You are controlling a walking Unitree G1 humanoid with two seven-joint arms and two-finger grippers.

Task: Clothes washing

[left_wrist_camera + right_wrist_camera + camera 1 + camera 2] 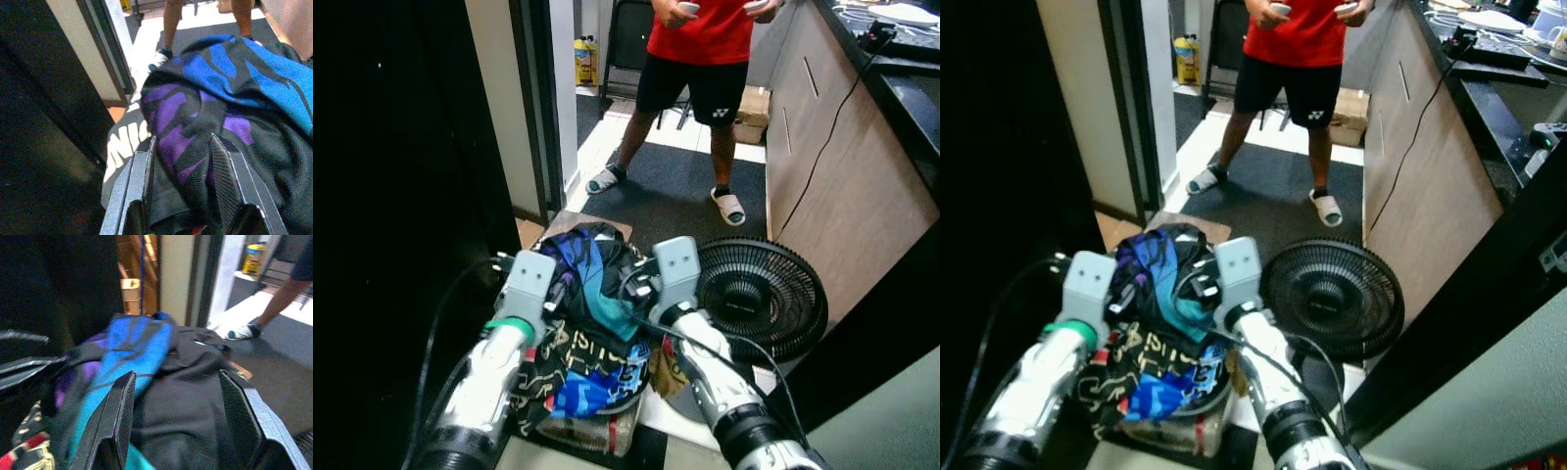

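A bundle of clothes in blue, purple, teal and black sits between my two arms, on top of a lower pile of black cloth with gold lettering. My left gripper presses into the bundle's left side, its fingers closed on purple and black fabric. My right gripper is at the bundle's right side, its fingers spread wide with black cloth bulging between them. In the left eye view both grippers' fingertips are buried in the cloth, left and right.
A black floor fan lies just right of the pile. A person in a red shirt stands ahead on a dark mat. Wooden cabinets line the right; a dark door frame rises on the left.
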